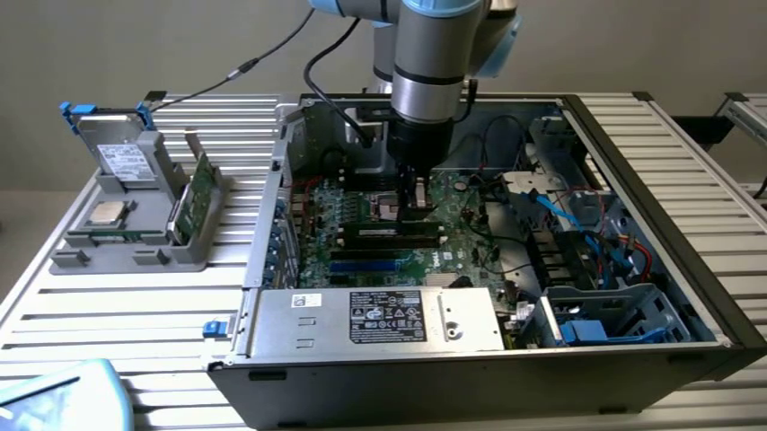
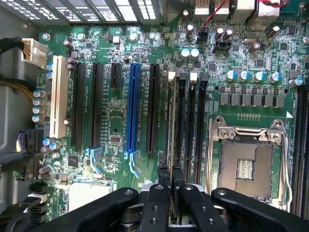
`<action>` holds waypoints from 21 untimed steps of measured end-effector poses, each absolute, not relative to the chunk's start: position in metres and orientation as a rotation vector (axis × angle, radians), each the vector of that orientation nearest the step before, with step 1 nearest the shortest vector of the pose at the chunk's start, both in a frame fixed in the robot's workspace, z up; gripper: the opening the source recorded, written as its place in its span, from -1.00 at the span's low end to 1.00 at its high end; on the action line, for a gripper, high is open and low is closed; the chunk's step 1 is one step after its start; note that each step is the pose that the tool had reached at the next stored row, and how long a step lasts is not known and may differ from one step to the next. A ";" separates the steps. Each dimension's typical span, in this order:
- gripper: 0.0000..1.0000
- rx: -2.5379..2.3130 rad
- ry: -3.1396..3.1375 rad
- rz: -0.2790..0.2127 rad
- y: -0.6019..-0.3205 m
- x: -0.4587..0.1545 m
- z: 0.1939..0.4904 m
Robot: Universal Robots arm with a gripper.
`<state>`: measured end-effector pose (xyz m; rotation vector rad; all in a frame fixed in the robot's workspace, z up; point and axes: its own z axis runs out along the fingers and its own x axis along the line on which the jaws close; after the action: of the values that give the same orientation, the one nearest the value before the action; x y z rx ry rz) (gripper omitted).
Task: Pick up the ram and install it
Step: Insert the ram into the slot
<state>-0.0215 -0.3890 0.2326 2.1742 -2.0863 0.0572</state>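
Note:
My gripper (image 1: 416, 199) reaches down inside the open computer case (image 1: 719, 296), low over the motherboard (image 1: 473, 256) beside the empty processor socket (image 2: 246, 166). In the wrist view the two black fingers (image 2: 164, 176) are shut on the ram (image 2: 170, 125). It appears edge-on as a thin pale-green strip running away from the gripper (image 2: 170, 181). The ram lies along the memory slot nearest the black expansion slot (image 2: 153, 106), with further empty memory slots (image 2: 190, 121) beside it. I cannot tell whether it is fully seated.
A grey holder (image 1: 72, 260) on the slatted table at the exterior view's left carries a hard drive (image 1: 124, 157), a square silver processor (image 1: 108, 213) and a wider green card (image 1: 192, 202) standing upright. A power supply (image 1: 372, 319), cables and drive cages crowd the case's near side.

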 end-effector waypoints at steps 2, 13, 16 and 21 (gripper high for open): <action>-0.73 2.174 -2.086 0.057 -0.389 -0.022 0.234; -0.73 2.179 -2.093 0.070 -0.390 -0.022 0.233; -0.73 2.183 -2.097 0.081 -0.390 -0.021 0.232; -0.73 2.184 -2.099 0.084 -0.388 -0.023 0.231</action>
<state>-0.0226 -0.3881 0.2312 2.1843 -2.0994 0.0845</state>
